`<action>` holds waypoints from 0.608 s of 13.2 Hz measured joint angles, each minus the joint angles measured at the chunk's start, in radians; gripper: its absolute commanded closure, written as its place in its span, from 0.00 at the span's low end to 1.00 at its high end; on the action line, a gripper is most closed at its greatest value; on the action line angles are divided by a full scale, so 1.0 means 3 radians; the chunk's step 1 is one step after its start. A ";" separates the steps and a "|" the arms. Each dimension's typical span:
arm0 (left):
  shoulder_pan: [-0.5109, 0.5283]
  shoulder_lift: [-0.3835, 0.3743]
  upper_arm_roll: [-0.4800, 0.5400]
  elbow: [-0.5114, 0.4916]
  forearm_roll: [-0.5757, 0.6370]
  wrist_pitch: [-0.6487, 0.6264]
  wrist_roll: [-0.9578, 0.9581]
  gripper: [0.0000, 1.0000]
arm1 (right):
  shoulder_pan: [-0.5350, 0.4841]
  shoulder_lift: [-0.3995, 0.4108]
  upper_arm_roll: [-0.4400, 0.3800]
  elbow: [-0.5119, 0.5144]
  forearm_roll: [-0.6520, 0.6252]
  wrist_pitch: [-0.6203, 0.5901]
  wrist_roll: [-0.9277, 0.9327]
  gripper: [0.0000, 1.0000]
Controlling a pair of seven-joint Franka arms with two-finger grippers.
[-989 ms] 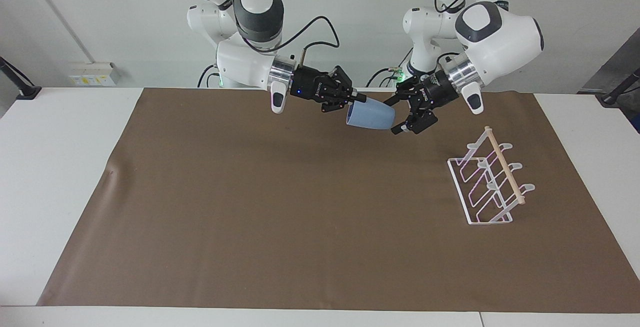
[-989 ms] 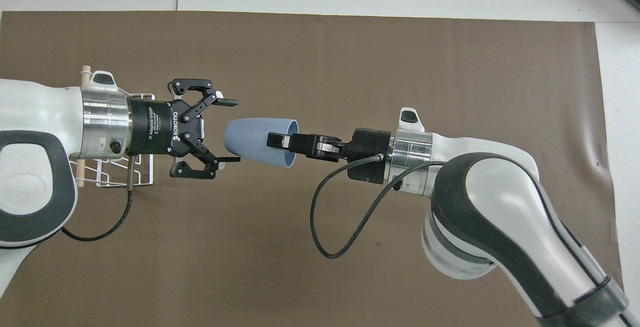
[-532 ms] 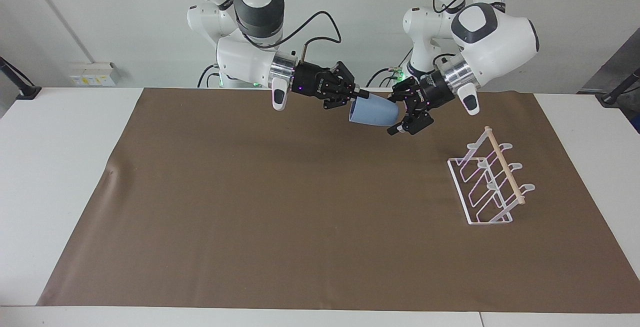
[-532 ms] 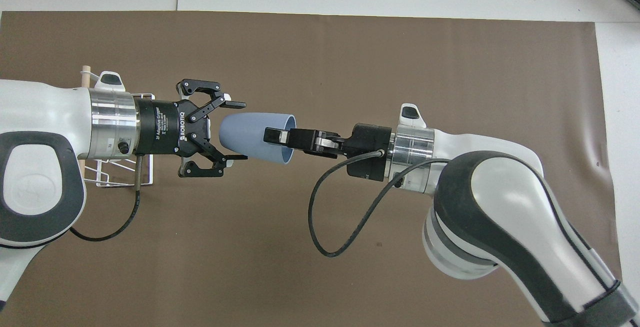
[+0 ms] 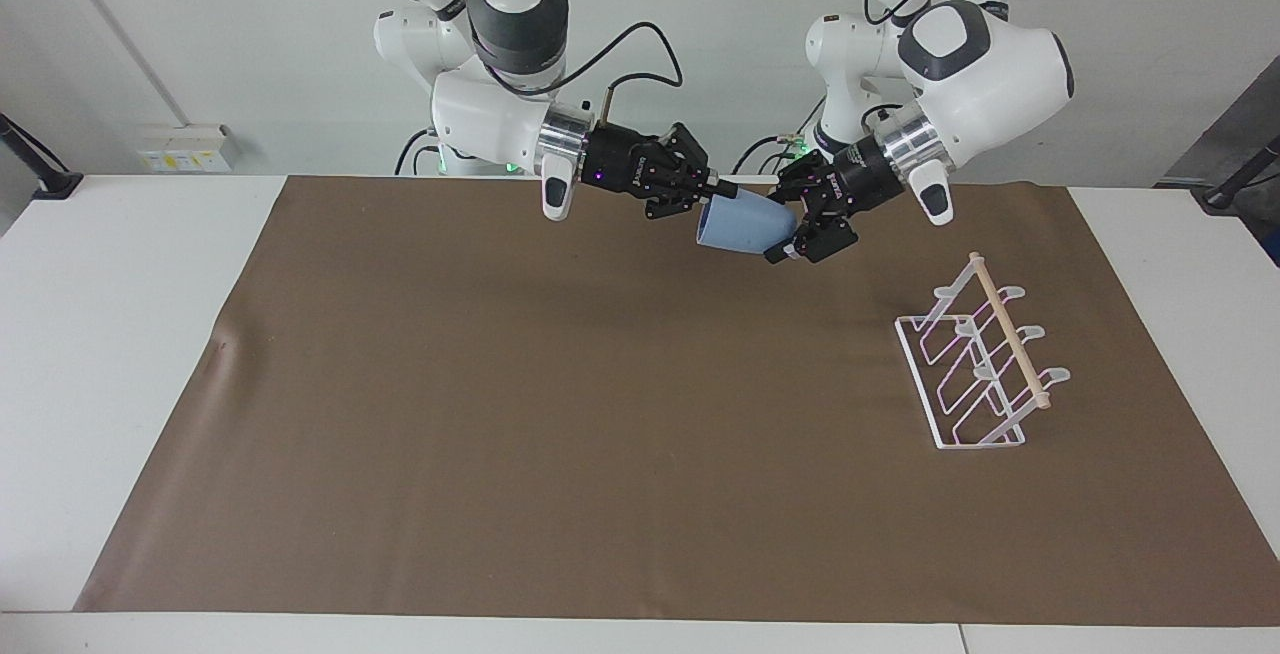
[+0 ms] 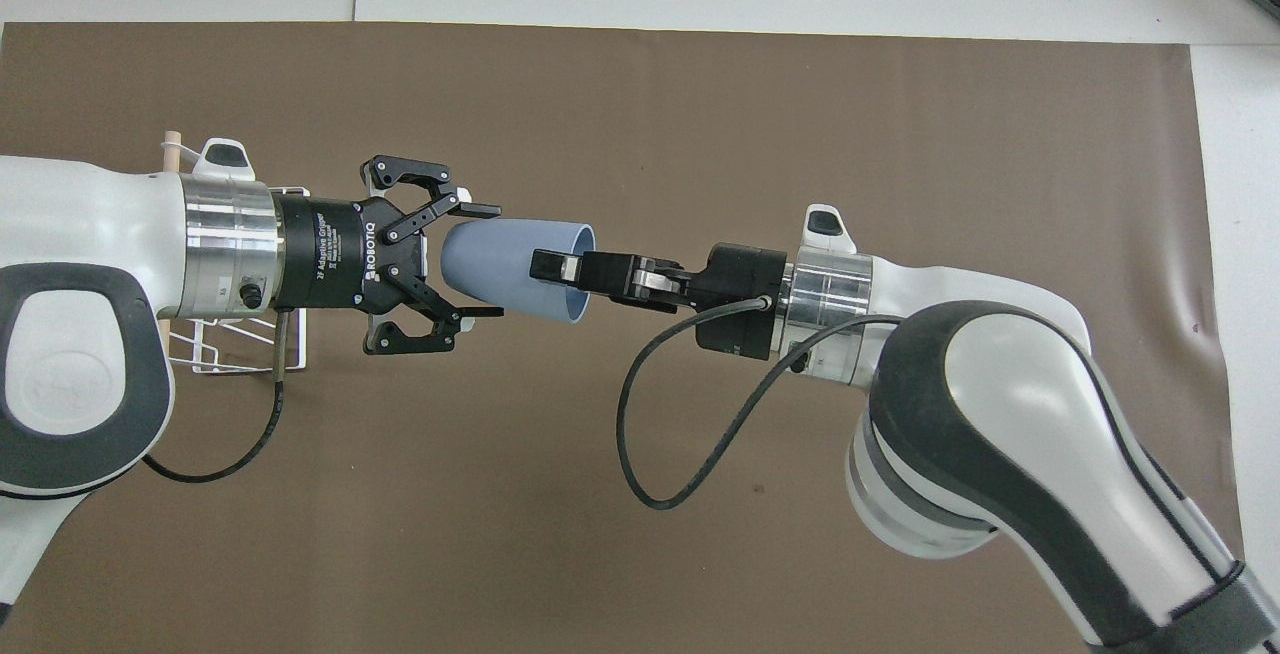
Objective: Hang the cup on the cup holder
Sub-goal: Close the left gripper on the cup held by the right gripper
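Brown mat [image 5: 500, 414] below; light-blue tapered cup [image 5: 745, 226] lies sideways, matte, handleless.

White table [image 5: 120, 264], brown mat [image 5: 560, 414], cup holder [image 5: 975, 374] on mat.

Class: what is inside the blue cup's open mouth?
One finger of the right claw reaches into the cup, pinching its rim. The cup's inner bottom is hidden.

Light-blue cup [image 5: 745, 227], white cup holder [image 5: 975, 374] with pale wooden dowel [image 5: 1008, 329], plain brown mat [image 5: 560, 414]
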 measured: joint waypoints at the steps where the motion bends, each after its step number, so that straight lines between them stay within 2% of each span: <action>1: 0.0000 -0.0003 0.0003 0.0001 0.0002 -0.0003 0.0007 0.91 | -0.0006 -0.0001 -0.0003 0.0001 0.0000 0.0009 0.0000 1.00; 2: -0.0001 -0.0003 0.0004 0.0001 0.0003 -0.0003 0.0014 1.00 | -0.0007 0.0000 -0.0003 0.0002 0.0000 0.0008 0.0001 1.00; 6: -0.0001 -0.0003 0.0004 0.0001 0.0003 -0.0003 0.0020 1.00 | -0.0007 0.0000 -0.0003 0.0002 0.0000 0.0008 0.0037 1.00; 7: -0.0001 -0.0003 0.0005 0.0001 0.0003 -0.0004 0.0020 1.00 | -0.0007 0.0000 -0.0003 0.0002 0.0000 0.0008 0.0109 0.92; 8: -0.0001 -0.0004 0.0006 0.0001 0.0003 -0.0007 0.0019 1.00 | -0.0008 0.0000 -0.0003 0.0003 0.0000 0.0011 0.0202 0.72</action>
